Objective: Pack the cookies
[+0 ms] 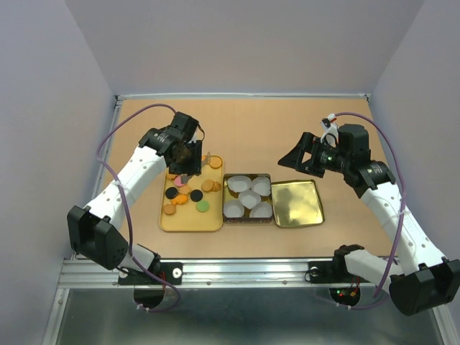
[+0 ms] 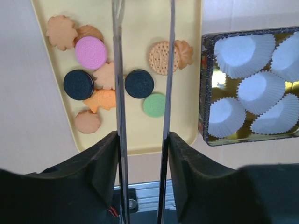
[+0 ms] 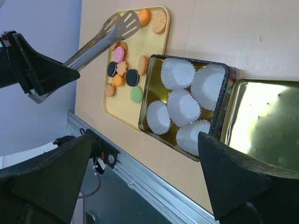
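My left gripper (image 2: 142, 154) clasps the tongs (image 2: 119, 93), blades apart over the cookies (image 2: 139, 84) loose on the yellow tray (image 2: 140, 18); best to straddle one free-lying cookie and squeeze gently. Tin (image 2: 204, 93) of paper cups (image 2: 259, 91) sits just beside the tray, lid (image 1: 296, 203) beyond; neighbouring cookies crowd the pick; right gripper (image 3: 145, 140) released, empty.

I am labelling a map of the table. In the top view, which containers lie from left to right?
Yellow tray with the cookies → tin holding paper cups → gold lid.
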`<state>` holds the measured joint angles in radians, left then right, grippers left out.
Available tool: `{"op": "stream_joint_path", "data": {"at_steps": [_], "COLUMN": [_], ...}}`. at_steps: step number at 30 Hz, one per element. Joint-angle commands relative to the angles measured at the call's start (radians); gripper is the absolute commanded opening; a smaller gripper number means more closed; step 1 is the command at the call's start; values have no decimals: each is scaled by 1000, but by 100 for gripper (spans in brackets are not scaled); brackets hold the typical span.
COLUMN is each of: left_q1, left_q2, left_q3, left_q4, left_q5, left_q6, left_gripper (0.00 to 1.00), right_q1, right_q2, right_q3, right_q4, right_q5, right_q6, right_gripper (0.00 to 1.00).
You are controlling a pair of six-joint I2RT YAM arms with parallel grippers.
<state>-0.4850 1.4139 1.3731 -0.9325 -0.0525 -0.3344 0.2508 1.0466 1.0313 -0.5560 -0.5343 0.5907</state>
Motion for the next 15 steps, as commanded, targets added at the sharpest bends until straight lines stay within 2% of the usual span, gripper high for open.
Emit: {"op": "stream_joint_path", "data": {"at_steps": [1, 15], "left_q1": [-3, -4], "left_q2": [-56, 32], "left_q3": [-22, -95], "left_q4": [30, 115], "left_q5": [-36, -155], "left_q6": [-37, 78], "left_gripper": [61, 64], "right_q1": [8, 8], "right_q2": [-14, -10], "right_q3": [-19, -13], "right_q4": [2, -12], "right_q5": [2, 11], "right_q6": [-8, -9], "right_gripper": [100, 100]}}
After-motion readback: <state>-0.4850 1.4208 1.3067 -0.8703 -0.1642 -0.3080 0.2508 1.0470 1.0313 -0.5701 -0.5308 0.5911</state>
